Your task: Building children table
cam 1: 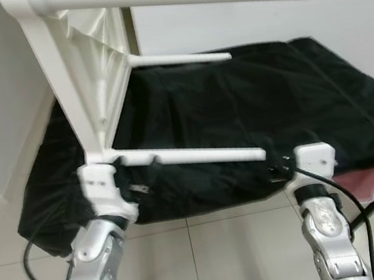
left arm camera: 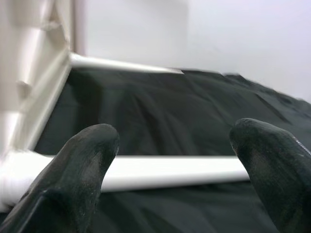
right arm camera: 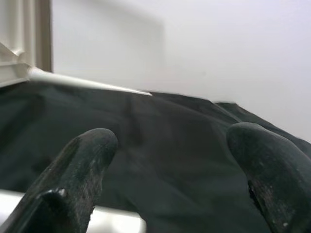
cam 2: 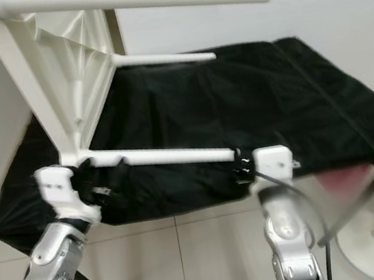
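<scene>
White children's table [cam 1: 91,90] is lying tipped sideways, legs jutting out; left gripper [left arm camera: 175,160] and right gripper [right arm camera: 170,170] are reaching forward, fingers apart, at its lowest leg [cam 1: 196,155].

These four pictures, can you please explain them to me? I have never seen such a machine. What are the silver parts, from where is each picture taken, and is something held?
The silver parts are the two arms of a humanoid robot. The two wide pictures come from a stereo camera on its head, looking forward and down. The other two come from a camera on each wrist, looking along that arm's two black fingers.

In front of the robot a black cloth covers a low surface on a tiled floor. A white children's table lies tipped on its side, its round legs pointing sideways over the cloth.

The left pincer is open at the lowest leg, near where it joins the frame. The right pincer is open near that leg's free end. Neither pincer is closed on anything.
</scene>
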Controlling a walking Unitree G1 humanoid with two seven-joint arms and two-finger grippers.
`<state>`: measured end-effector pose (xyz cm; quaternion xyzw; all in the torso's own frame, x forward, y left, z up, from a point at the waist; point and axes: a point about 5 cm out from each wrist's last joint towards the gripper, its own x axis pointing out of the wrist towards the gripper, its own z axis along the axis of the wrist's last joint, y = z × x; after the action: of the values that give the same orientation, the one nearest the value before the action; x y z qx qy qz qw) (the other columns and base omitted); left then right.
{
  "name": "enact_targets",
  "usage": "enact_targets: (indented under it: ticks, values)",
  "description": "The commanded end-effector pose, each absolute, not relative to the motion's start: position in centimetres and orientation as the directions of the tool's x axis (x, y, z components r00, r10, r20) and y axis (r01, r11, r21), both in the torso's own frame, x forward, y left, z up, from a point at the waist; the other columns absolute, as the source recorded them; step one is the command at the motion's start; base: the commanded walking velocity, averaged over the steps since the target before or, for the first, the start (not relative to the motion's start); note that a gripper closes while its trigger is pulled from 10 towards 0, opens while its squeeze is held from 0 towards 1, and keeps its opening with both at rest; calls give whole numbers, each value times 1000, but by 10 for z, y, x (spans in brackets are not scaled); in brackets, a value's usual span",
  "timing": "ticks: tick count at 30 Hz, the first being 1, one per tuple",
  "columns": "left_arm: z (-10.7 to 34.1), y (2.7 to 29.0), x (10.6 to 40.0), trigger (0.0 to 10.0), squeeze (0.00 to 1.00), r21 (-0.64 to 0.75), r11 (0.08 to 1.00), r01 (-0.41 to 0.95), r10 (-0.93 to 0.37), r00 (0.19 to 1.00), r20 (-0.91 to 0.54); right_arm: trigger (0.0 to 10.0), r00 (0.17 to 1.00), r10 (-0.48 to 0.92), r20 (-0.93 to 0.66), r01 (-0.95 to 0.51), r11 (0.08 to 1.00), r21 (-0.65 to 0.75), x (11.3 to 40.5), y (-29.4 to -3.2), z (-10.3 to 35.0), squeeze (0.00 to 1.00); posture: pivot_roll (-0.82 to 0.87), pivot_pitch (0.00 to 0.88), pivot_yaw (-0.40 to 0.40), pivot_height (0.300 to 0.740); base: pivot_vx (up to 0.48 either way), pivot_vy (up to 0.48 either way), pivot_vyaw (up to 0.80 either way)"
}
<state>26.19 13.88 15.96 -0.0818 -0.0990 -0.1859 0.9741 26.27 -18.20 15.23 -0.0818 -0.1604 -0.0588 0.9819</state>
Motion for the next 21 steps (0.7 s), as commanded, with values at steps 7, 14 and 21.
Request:
enact_targets:
  ticks: [7,14,21]
  values:
    - [155,144,259,10000,0,-143,933,331,-301,933,196,10000,944,-65,323,115,984,-138,264,-174,152,0,-5,14,-11,740,73,0,0]
    - [149,133,260,10000,0,-113,926,359,-344,929,134,10000,940,-50,339,109,981,-158,266,-173,155,0,-5,21,-6,740,0,0,0]
    - [148,125,263,10000,1000,-140,902,408,-395,912,112,10000,927,-20,375,80,986,-146,273,-176,167,1000,-9,24,4,740,0,0,0]
